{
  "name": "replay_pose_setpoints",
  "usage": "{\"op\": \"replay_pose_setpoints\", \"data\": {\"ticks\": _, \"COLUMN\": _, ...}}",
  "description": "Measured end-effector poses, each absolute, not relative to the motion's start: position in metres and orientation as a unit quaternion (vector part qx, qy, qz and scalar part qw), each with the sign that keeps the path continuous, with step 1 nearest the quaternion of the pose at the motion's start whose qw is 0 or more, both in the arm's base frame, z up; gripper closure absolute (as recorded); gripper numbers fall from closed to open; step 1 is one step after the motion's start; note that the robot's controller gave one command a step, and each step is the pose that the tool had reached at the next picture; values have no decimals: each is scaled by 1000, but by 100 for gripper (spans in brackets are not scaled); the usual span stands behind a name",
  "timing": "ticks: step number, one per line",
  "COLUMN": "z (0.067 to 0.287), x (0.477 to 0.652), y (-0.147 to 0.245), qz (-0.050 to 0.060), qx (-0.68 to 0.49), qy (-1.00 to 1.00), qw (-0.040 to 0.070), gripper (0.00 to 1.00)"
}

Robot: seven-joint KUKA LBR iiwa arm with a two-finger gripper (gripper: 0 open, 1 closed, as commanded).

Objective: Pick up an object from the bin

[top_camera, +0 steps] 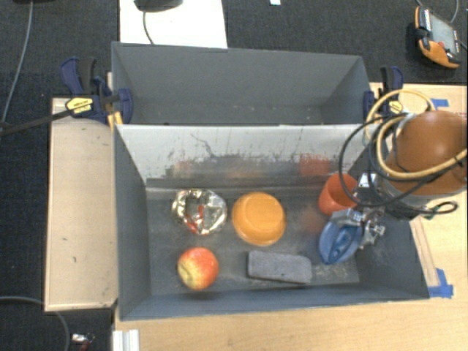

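Observation:
My gripper [365,225] is low at the right end of the bin, directly against the upper right of a blue pointed plastic thing [336,245] that lies on the floor there. Whether the blue thing is gripped I cannot make out. A red-orange cup [334,194] stands just behind and left of the gripper, near the back wall. A grey rectangular block [279,267] lies to the left of the blue thing, along the front wall.
An orange round bowl [259,218] sits mid-bin. A shiny crumpled clear wrapper [199,211] lies to its left, and a red-yellow apple [197,268] in the front left. The arm with its brown dome and cables overhangs the bin's right wall.

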State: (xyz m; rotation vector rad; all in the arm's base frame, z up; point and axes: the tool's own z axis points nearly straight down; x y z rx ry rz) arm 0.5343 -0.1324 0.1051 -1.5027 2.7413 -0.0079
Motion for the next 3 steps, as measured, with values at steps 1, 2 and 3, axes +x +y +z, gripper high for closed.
{"op": "replay_pose_setpoints", "data": {"ticks": 1, "z": 129, "x": 535, "y": -133, "qz": -3, "qx": -480, "qy": 877, "qw": 9, "gripper": 100}}
{"op": "replay_pose_setpoints", "data": {"ticks": 2, "z": 140, "x": 535, "y": -132, "qz": -3, "qx": -478, "qy": 878, "qw": 9, "gripper": 100}}
{"op": "replay_pose_setpoints", "data": {"ticks": 3, "z": 156, "x": 535, "y": -132, "qz": -3, "qx": -478, "qy": 878, "qw": 9, "gripper": 100}}
